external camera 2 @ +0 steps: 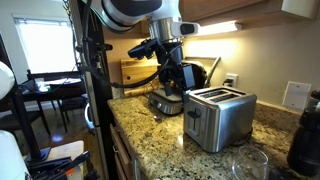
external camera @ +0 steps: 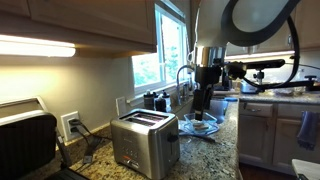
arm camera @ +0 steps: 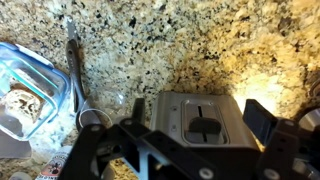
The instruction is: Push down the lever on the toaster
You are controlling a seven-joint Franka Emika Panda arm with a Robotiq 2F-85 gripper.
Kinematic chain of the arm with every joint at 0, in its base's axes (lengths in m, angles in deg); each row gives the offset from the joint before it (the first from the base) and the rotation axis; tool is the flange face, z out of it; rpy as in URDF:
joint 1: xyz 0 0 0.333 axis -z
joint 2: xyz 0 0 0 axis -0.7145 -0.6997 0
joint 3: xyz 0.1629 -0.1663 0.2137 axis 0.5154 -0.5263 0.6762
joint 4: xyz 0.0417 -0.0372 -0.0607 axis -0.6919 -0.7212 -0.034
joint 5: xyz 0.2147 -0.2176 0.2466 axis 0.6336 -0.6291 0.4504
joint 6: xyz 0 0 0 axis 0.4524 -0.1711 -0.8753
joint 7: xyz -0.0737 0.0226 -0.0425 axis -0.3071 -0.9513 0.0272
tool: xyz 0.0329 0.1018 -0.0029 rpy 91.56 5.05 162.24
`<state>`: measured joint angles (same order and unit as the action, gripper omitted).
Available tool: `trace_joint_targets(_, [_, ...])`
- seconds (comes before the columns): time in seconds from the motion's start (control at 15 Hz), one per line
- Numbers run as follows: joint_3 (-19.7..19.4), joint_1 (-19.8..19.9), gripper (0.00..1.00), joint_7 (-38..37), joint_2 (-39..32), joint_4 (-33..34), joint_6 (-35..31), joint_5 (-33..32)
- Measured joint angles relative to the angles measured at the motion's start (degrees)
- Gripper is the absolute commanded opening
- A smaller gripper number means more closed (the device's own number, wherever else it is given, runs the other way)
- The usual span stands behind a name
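A silver two-slot toaster (external camera: 145, 143) stands on the granite counter and shows in both exterior views (external camera 2: 220, 115). In the wrist view its end face (arm camera: 200, 120) fills the lower middle, with the black lever (arm camera: 205, 128) in a vertical slot. My gripper (arm camera: 198, 112) is open and empty, with one finger on either side of that end face. In both exterior views the gripper (external camera: 203, 100) hangs above the counter just off the toaster's lever end (external camera 2: 185, 80), apart from it.
A clear glass container with food (arm camera: 25, 90) and metal tongs (arm camera: 75, 70) lie on the counter beside the toaster. A glass dish (external camera: 200, 125) sits to the left of the gripper in the wrist view. A drinking glass (external camera 2: 250, 162) and a dark appliance (external camera 2: 305, 140) stand at the counter's near end.
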<state>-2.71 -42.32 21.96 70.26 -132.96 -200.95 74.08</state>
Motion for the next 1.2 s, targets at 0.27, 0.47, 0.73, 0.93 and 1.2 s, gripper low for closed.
trace_joint_targets(0.27, [0.0, 0.4, 1.0, -3.6, -4.1, 2.6, -0.6, 0.1])
trace_joint_targets(0.47, [-1.2, 0.5, 1.0, -3.5, -8.0, 5.1, -1.6, 2.3])
trace_joint_targets(0.73, [-1.4, -0.1, 1.0, -1.4, -12.1, 7.3, -1.7, 6.8])
trace_joint_targets(0.93, [-0.8, -1.1, 1.0, -0.2, -13.1, 7.5, -1.7, 7.8])
trace_joint_targets(1.2, [-0.2, -1.7, 1.0, 0.9, -13.2, 7.5, -1.7, 7.7])
